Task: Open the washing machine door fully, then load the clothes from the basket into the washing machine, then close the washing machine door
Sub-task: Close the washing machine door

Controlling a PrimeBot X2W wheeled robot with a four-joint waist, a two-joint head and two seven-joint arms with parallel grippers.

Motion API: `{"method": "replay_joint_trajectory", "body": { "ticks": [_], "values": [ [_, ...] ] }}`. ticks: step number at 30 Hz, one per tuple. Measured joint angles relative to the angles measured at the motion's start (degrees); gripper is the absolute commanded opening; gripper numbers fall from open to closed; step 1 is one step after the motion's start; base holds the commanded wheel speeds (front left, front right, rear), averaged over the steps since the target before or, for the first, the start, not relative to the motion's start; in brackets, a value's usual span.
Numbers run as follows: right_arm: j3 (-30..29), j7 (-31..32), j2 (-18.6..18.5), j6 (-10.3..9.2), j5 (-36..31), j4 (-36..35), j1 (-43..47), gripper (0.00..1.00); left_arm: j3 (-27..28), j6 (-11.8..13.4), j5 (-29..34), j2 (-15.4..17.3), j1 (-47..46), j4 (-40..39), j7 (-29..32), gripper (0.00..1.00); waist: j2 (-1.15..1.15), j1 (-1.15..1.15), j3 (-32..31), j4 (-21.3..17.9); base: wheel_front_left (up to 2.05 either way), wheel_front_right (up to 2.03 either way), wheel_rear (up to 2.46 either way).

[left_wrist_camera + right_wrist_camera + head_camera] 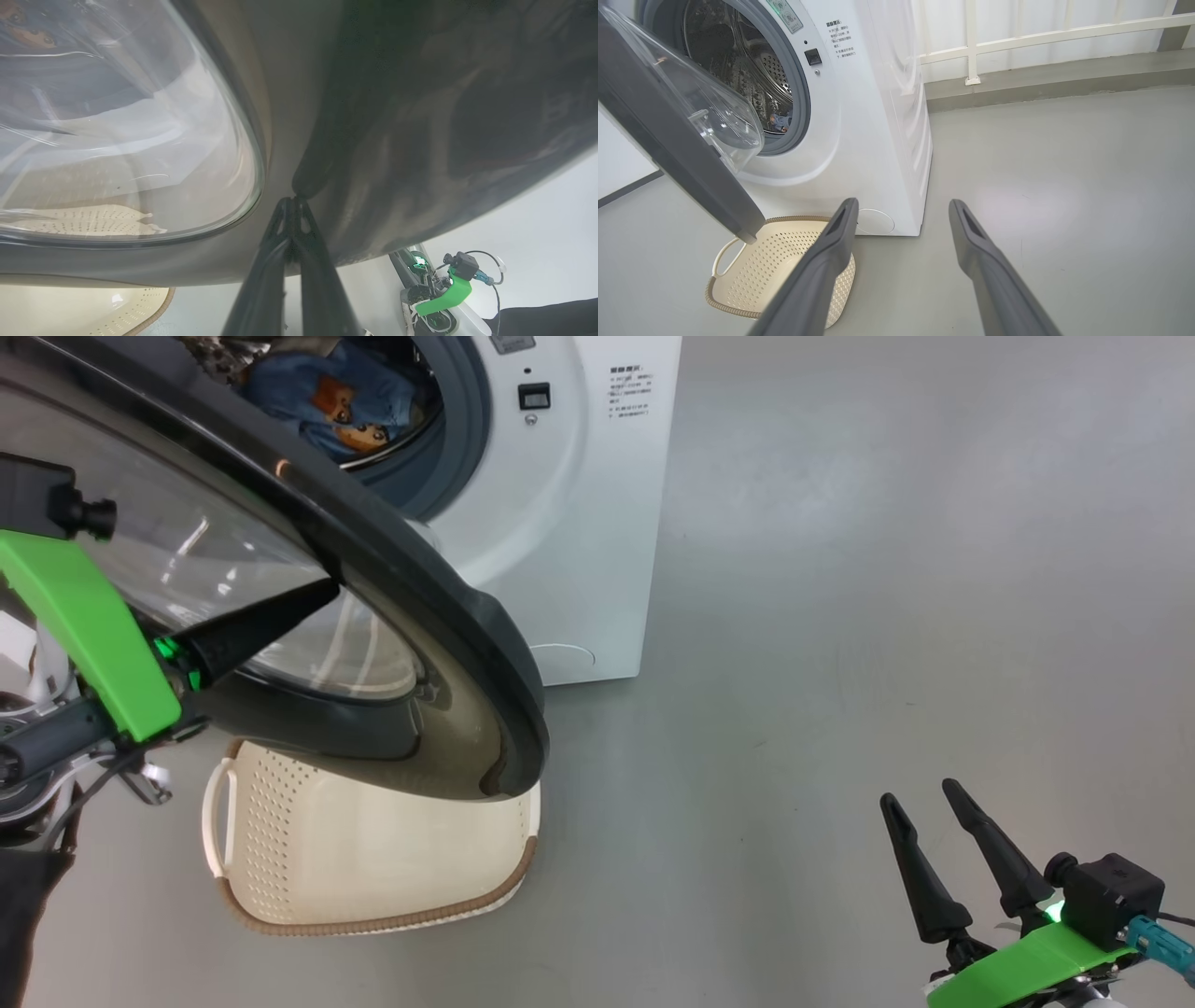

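My left tool (294,203), fingers together, touches the washing machine door (448,616); my right tool (920,795) stands apart, lower right

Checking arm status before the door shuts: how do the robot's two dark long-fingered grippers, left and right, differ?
The left gripper is shut, the right gripper open. The left gripper's tips touch the glossy black rim of the round washing machine door; the right gripper touches nothing, over the grey floor. Both have green mounts.
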Motion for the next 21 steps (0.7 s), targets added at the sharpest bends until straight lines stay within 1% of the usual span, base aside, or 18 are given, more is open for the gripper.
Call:
{"method": "replay_joint_trajectory", "body": {
  "ticks": [5,9,11,12,14,17,19,21],
  "values": [
    [-0.07,0.00,0.01,0.00,0.00,0.01,0.01,1.00,-0.57,0.00,0.09,0.14,0.17,0.09,-1.24,0.00,0.00,0.00,-0.44,0.54,0.00,0.00,0.00],
    [0.01,0.00,-0.01,0.00,0.00,0.11,0.01,1.00,-0.55,-0.01,0.08,1.24,1.94,-0.03,-2.85,0.00,0.00,0.00,-0.95,1.33,0.00,0.00,0.00],
    [0.11,0.00,-0.08,0.00,0.00,0.13,0.03,1.00,-0.36,-0.01,-0.01,1.52,4.28,-0.07,-4.03,0.07,0.00,0.00,-1.30,1.79,0.00,0.00,0.00],
    [0.21,0.00,-0.15,0.00,0.01,0.16,0.04,1.00,-0.33,-0.01,-0.01,1.59,5.59,-0.07,-4.60,0.12,0.00,0.00,-1.49,2.04,0.00,0.00,0.00],
    [0.38,0.00,-0.42,0.00,0.01,0.29,0.11,1.00,-0.22,-0.01,-0.01,1.71,7.90,-0.04,-5.94,0.28,0.00,0.00,-1.90,2.56,0.00,0.00,0.00],
    [0.54,0.00,-0.88,0.01,0.01,0.37,0.23,1.00,0.15,-0.01,0.05,2.55,10.98,-0.02,-8.20,0.38,0.00,0.00,-2.67,3.20,0.00,0.00,0.00],
    [0.54,0.00,-1.22,0.00,0.04,0.37,0.46,1.00,0.30,-0.01,0.66,3.61,12.82,-0.04,-9.96,0.41,0.00,0.00,-3.04,3.69,0.00,0.00,0.00],
    [0.54,0.00,-1.47,0.01,0.27,0.42,1.04,1.00,0.48,-0.01,1.43,4.33,15.67,0.03,-13.17,0.57,0.00,0.00,-3.50,4.25,0.00,0.00,0.00]
  ]
}}
